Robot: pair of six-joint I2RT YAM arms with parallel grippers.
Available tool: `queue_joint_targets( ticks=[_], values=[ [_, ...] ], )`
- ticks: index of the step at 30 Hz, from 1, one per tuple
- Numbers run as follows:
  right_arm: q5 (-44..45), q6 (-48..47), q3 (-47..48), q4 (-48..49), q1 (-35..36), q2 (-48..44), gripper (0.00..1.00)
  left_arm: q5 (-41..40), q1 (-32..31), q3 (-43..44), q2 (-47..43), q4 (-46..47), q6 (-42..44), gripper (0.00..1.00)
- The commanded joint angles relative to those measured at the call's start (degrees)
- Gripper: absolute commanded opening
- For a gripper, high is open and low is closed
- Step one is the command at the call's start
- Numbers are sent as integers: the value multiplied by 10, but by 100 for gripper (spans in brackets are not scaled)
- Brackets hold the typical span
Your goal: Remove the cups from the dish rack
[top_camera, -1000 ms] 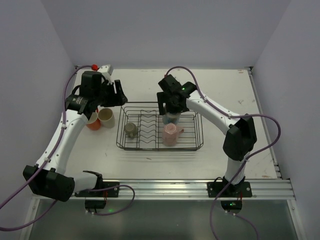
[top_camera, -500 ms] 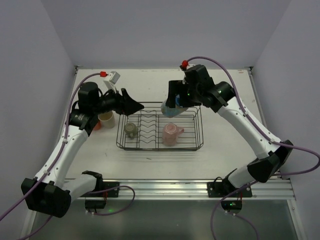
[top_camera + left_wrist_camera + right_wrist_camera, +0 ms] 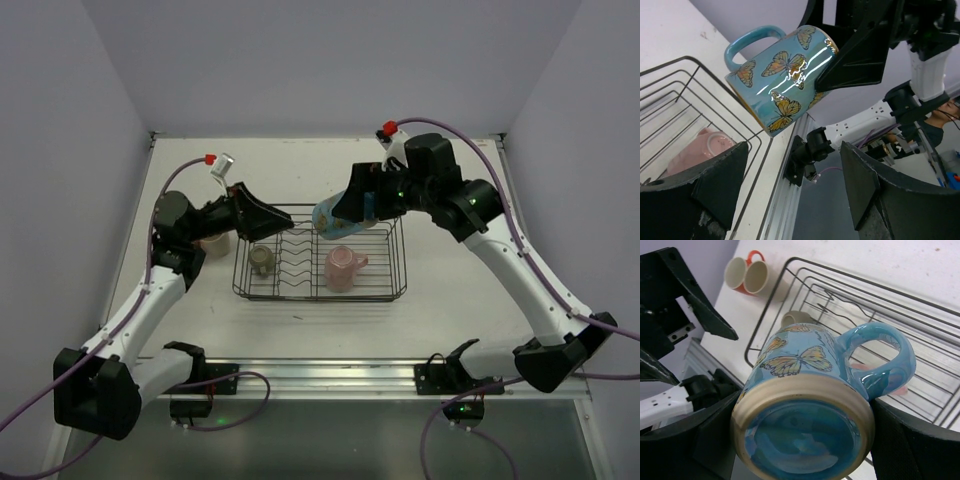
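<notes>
White surface [image 3: 300, 325] carries rack [image 3: 320, 297]. L end effector [image 3: 266, 218]: spread wide, empty, above olive mug [image 3: 261, 260]. R end effector [image 3: 346, 207]: clamped on blue mug [image 3: 325, 216], tilted, raised over rack's far side. Rec.: bring mug inward to L, close L on it, then release R.

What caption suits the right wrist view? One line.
Right gripper holds the blue mug tilted over the rack.

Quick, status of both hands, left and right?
Left hand: open, holding nothing.
Right hand: closed on the light blue mug, held tilted above the dish rack.
</notes>
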Motion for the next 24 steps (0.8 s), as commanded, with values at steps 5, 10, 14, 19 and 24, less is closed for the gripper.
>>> queue_joint_targets(
  ticks=[5,10,14,19,24],
  values=[
    [-142,25,-18,167,-14,-61,0,27,-5,-15,-20,200,-154,79],
    [-177,47,-34,219,-18,-68,0,13,-7,-13,-32,216,-187,78],
    [-185,56,-44,245,-19,-80,0,-2,-7,-9,-43,196,-196,78],
    [-197,70,-54,275,-22,-87,0,-22,-8,-10,-57,176,-211,77],
    [-217,85,-77,318,-23,-98,0,-39,-8,-14,-64,160,-219,77]
  ],
)
